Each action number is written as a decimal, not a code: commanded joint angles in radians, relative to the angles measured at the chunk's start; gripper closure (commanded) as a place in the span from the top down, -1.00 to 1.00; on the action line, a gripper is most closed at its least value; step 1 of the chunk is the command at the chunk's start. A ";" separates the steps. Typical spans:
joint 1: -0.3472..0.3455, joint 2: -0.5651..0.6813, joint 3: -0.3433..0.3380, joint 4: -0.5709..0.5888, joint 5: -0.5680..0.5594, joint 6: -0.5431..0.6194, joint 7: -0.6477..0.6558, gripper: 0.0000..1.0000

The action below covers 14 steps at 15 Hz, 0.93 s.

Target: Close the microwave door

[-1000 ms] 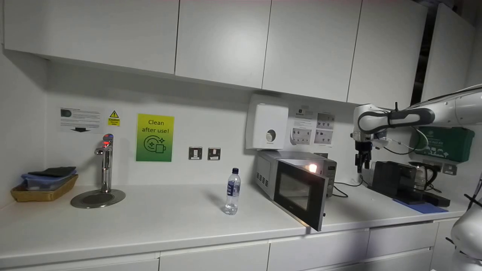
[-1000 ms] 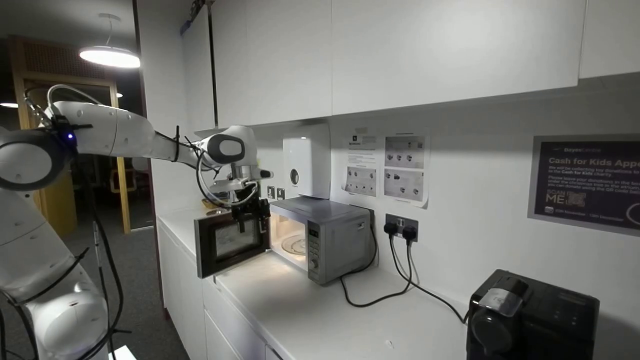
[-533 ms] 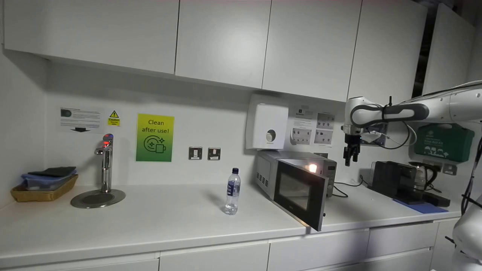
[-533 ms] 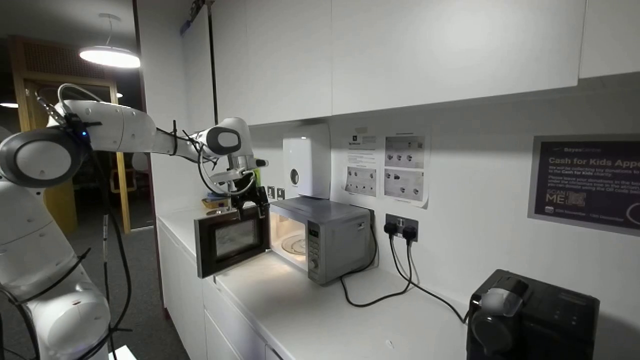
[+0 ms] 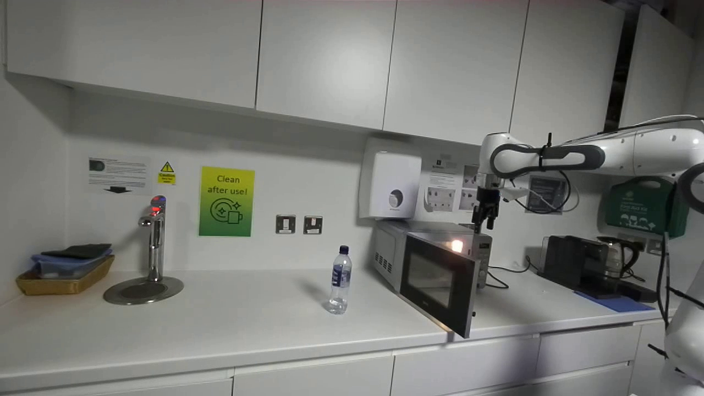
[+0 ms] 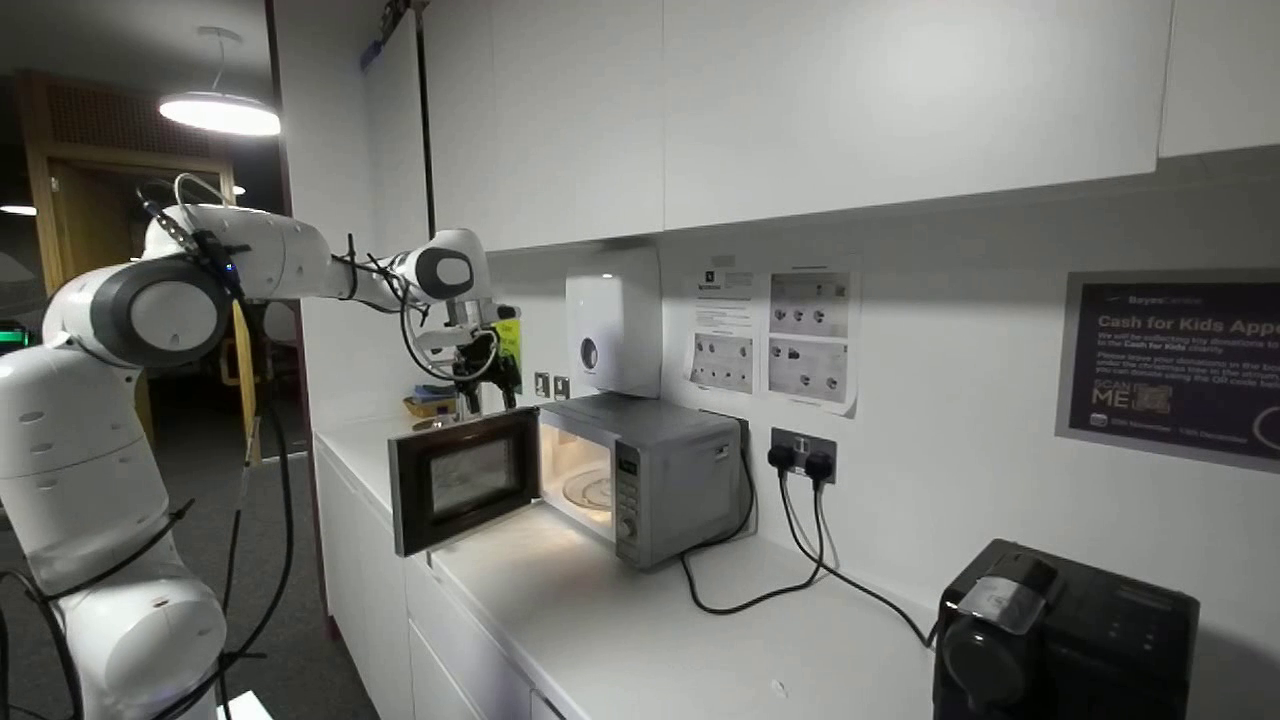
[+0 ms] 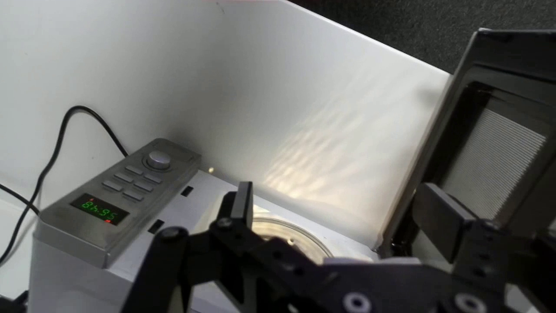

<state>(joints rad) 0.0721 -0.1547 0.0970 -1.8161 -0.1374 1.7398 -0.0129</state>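
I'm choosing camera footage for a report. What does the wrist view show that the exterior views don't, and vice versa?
Only the wrist view shows two black slots beside the control panel. Only the exterior views show the white wall box and black machine. All share the microwave, its door standing open, and the open gripper.

Microwave (image 6: 685, 490): of silver-grey colour | microwave door (image 7: 495, 161): black, its grey window finely striped | display (image 7: 100, 208): green digits on black | end effector (image 7: 339, 211): black | worktop (image 5: 231, 316): white | sign (image 5: 226, 201): passing from yellow downward into green | bottle (image 5: 340, 280): transparent, with dark blue cap | mat (image 5: 616, 303): blue | first-aid case (image 5: 638, 204): green, with white lettering
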 commanded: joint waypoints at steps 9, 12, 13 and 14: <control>0.087 0.140 0.089 0.224 0.016 -0.105 0.135 1.00; 0.100 0.158 0.094 0.238 0.073 -0.094 0.111 1.00; 0.103 0.161 0.095 0.238 0.111 -0.082 0.090 1.00; 0.107 0.167 0.096 0.242 0.145 -0.079 0.070 1.00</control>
<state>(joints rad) 0.1696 -0.0201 0.1913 -1.6291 -0.0722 1.6831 0.1004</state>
